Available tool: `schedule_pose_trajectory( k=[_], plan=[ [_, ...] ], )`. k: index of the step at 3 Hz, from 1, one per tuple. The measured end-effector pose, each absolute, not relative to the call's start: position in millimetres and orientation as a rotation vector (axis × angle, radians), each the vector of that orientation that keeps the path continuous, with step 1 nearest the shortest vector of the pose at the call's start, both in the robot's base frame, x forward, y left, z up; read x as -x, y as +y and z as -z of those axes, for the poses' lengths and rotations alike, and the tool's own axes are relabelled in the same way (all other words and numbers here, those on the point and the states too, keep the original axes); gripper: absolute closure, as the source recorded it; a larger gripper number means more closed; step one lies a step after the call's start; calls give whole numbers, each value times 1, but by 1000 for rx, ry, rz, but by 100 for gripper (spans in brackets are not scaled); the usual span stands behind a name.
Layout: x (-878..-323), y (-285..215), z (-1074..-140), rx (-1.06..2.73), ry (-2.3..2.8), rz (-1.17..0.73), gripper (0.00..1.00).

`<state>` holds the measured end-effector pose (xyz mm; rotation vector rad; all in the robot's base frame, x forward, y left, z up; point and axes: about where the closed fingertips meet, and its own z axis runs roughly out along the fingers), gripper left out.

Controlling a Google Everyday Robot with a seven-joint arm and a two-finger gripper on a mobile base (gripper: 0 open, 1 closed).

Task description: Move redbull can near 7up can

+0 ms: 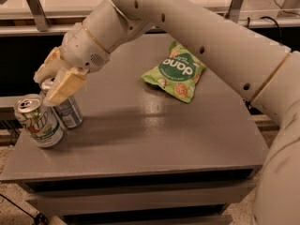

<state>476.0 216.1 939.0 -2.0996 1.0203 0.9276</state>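
Arm [201, 36] reaches across, hand [52, 81] low at left.

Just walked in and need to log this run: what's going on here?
The robot's gripper is at the top of the redbull can, near the left edge of the table. That can stands right beside the 7up can, just behind it, so the two are already close together. A green chip bag lies apart from them, farther back near the middle.

Cream end effector [51, 82] at silver-blue redbull can [70, 114] — white-green 7up can [40, 125].
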Motion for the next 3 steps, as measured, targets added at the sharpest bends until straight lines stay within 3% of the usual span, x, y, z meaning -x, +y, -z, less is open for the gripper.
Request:
schedule_pose_trajectory(
  k=[1, 3],
  plan=[
    [-475, 218, -939, 2103, 1017, -929, 0],
    [-474, 205, -946, 2082, 1026, -897, 0]
  ],
)
